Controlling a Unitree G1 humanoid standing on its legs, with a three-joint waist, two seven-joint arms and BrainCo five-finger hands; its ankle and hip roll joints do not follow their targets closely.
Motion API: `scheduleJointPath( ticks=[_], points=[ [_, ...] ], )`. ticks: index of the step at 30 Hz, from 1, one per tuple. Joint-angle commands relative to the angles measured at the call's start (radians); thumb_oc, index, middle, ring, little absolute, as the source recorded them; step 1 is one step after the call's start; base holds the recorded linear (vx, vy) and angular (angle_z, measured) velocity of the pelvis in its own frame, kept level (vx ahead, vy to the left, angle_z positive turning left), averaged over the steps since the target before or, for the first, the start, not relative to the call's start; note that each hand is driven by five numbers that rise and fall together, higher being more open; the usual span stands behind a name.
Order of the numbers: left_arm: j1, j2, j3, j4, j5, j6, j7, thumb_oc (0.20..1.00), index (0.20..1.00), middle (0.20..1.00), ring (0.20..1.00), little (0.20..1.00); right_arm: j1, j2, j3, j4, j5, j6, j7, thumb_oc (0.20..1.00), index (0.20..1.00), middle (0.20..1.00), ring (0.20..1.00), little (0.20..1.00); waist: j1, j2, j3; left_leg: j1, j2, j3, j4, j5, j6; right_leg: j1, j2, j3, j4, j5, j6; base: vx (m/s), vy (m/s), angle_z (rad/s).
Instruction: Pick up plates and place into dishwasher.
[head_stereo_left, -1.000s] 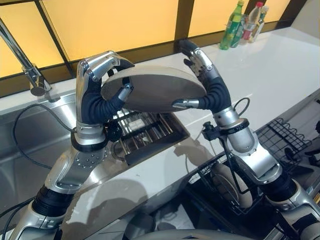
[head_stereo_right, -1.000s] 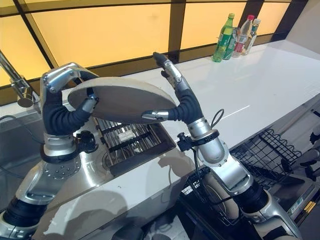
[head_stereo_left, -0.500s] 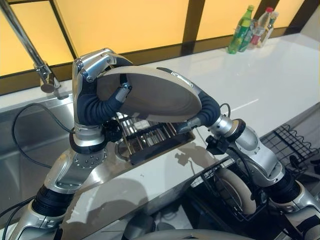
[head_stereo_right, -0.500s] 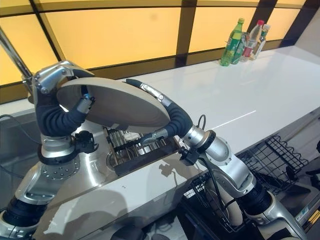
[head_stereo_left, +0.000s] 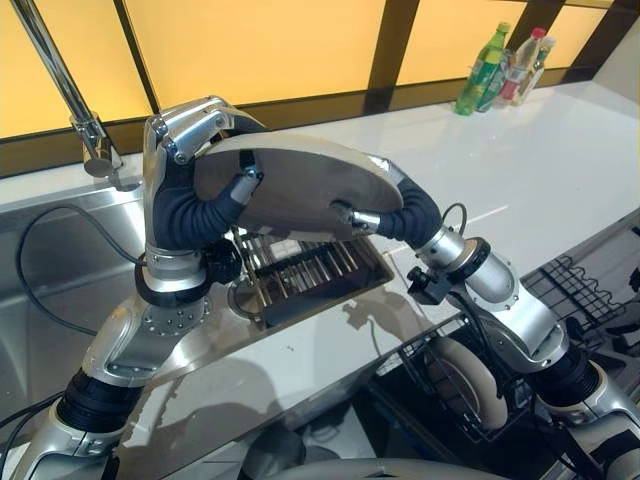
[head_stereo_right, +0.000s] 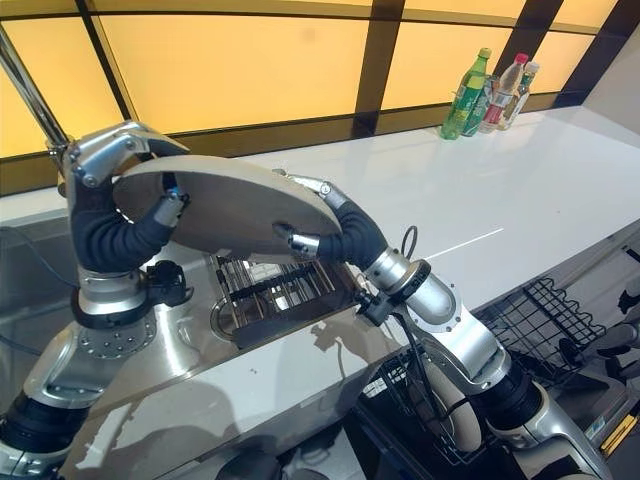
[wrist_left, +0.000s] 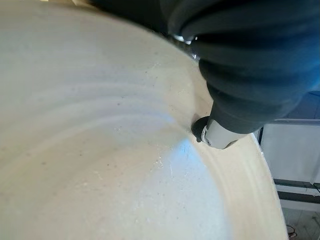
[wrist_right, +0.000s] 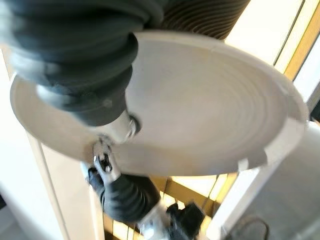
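Gripping plate (head_stereo_left: 295, 185) at its L rim, L hand (head_stereo_left: 200, 175) is curled round it; plate is held aloft over sink rack (head_stereo_left: 300, 270). R hand (head_stereo_left: 385, 210) is closing on R rim, above worktop (head_stereo_left: 520, 170).

No text, number or sign can be read anywhere — the labels on the bottles (head_stereo_left: 487, 68) at the tabletop's (head_stereo_left: 560, 160) far end are too small.

Silver-grey arms (head_stereo_left: 150, 335), dark ribbed wrist covers.
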Motion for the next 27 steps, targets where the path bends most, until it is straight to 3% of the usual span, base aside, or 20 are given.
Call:
scheduleJointPath(
  ticks=[1,6,11,12,13,14,16,20,23,27],
  points=[
    [-0.063,-0.041,-0.042,-0.019,-0.009,-0.036,-0.014,0.2,0.2,0.2,0.2,0.2,-0.069,0.043,0.059,-0.065,-0.047,-0.013,0.01,0.2,0.2,0.2,0.2,0.2,-0.005,0.032,-0.064,0.079,-0.019,-0.045,-0.111,0.022,0.062,-0.035,0.014,0.033,0.127,0.028,0.003,0.0,0.0,0.0],
    [-0.071,-0.05,-0.05,-0.018,-0.015,-0.014,-0.024,0.2,0.2,0.2,0.2,0.2,-0.061,0.04,0.054,-0.068,-0.049,-0.001,0.01,0.2,0.2,0.2,0.2,0.2,-0.012,0.037,-0.066,0.083,-0.014,-0.04,-0.122,0.028,0.06,-0.031,0.017,0.034,0.123,0.022,0.001,0.0,0.0,0.0],
    [-0.059,-0.051,-0.041,0.003,-0.049,0.046,-0.041,0.2,0.2,0.2,0.2,0.2,-0.043,0.021,0.009,-0.049,-0.101,0.005,-0.061,0.2,0.2,0.2,0.2,0.2,-0.019,0.039,-0.069,0.085,-0.012,-0.04,-0.136,0.041,0.054,-0.025,0.021,0.034,0.118,0.025,0.0,0.0,0.0,0.0],
    [-0.05,-0.044,-0.024,0.02,-0.052,0.064,-0.027,0.263,0.263,0.263,0.263,0.263,-0.025,0.009,-0.017,-0.043,-0.109,0.001,-0.074,0.2,0.2,0.2,0.2,0.2,-0.023,0.04,-0.071,0.086,-0.013,-0.038,-0.137,0.042,0.053,-0.024,0.021,0.035,0.115,0.029,0.002,0.0,0.0,0.0],
    [-0.038,-0.037,-0.001,0.041,-0.05,0.085,-0.01,0.595,0.595,0.595,0.595,0.595,-0.002,0.0,-0.049,-0.039,-0.115,-0.008,-0.098,0.2,0.2,0.2,0.2,0.2,-0.028,0.041,-0.074,0.087,-0.012,-0.033,-0.138,0.042,0.053,-0.024,0.021,0.037,0.112,0.033,0.004,0.01,0.033,0.0],
    [-0.023,-0.028,0.022,0.061,-0.047,0.092,0.015,1.0,1.0,1.0,1.0,1.0,0.021,-0.007,-0.083,-0.033,-0.11,-0.017,-0.119,0.2,0.2,0.2,0.2,0.2,-0.033,0.043,-0.076,0.088,-0.012,-0.027,-0.139,0.04,0.054,-0.024,0.02,0.039,0.111,0.037,0.006,0.02,0.043,0.0],
    [0.027,-0.011,0.096,0.097,-0.061,0.087,0.071,1.0,1.0,1.0,1.0,1.0,0.092,-0.01,-0.172,-0.022,-0.105,-0.029,-0.144,0.2,0.2,0.2,0.2,0.2,-0.042,0.048,-0.082,0.087,-0.009,-0.015,-0.138,0.038,0.056,-0.027,0.02,0.047,0.108,0.038,0.004,0.03,0.043,-0.01],
    [0.152,-0.017,0.295,0.116,-0.091,0.057,0.163,1.0,1.0,1.0,1.0,1.0,0.264,0.003,-0.318,-0.022,-0.272,-0.031,-0.203,0.2,0.2,0.2,0.2,0.2,-0.063,0.061,-0.092,0.09,-0.002,0.008,-0.137,0.031,0.061,-0.037,0.02,0.072,0.114,0.032,-0.001,0.06,0.058,-0.06],
    [0.212,-0.015,0.392,0.14,-0.107,0.06,0.205,1.0,1.0,1.0,1.0,1.0,0.351,-0.024,-0.404,0.006,-0.241,-0.04,-0.192,0.2,0.2,0.2,0.2,0.2,-0.093,0.067,-0.095,0.098,0.007,0.037,-0.133,0.02,0.061,-0.046,0.019,0.094,0.122,0.029,-0.002,0.08,0.062,-0.18],
    [0.27,0.011,0.474,0.164,-0.127,0.121,0.218,1.0,1.0,1.0,1.0,1.0,0.443,-0.043,-0.507,0.034,-0.173,-0.03,-0.198,0.2,0.2,0.2,0.2,0.2,-0.134,0.074,-0.095,0.108,0.017,0.079,-0.122,0.003,0.057,-0.05,0.014,0.118,0.131,0.021,-0.003,0.12,0.086,-0.3]
  ],
)
